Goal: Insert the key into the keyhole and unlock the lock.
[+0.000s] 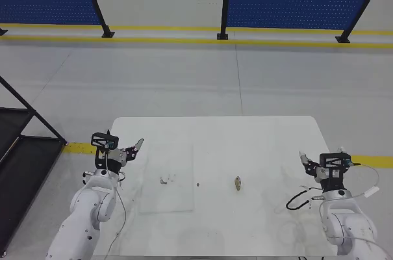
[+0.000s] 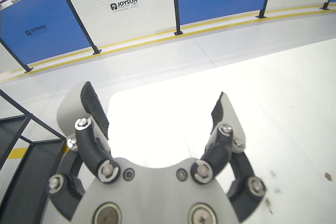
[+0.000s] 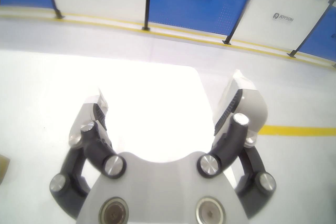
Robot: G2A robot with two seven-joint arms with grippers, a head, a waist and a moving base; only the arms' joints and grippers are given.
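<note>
1. The left gripper (image 1: 121, 148) (image 2: 155, 93) hovers over the left edge of the white table (image 1: 261, 136). Its jaws are wide apart and nothing is between them.
2. The right gripper (image 1: 319, 159) (image 3: 170, 88) hovers over the right edge of the table. Its jaws are also wide apart and hold nothing.
3. The key (image 1: 164, 179) is a small pale metal piece. It lies flat on a thin clear sheet (image 1: 167, 201) on the left half of the table, near the left gripper but not touching it.
4. The lock (image 1: 238, 184) (image 2: 327, 176) is a small brownish body. It lies near the middle of the table, to the right of the sheet, well apart from the key and from both grippers.
5. A tiny dark speck (image 1: 197, 184) lies just beside the right border of the sheet, between the key and the lock. I cannot tell what it is.
6. A black cable (image 1: 300, 201) lies on the table near the right arm.
</note>
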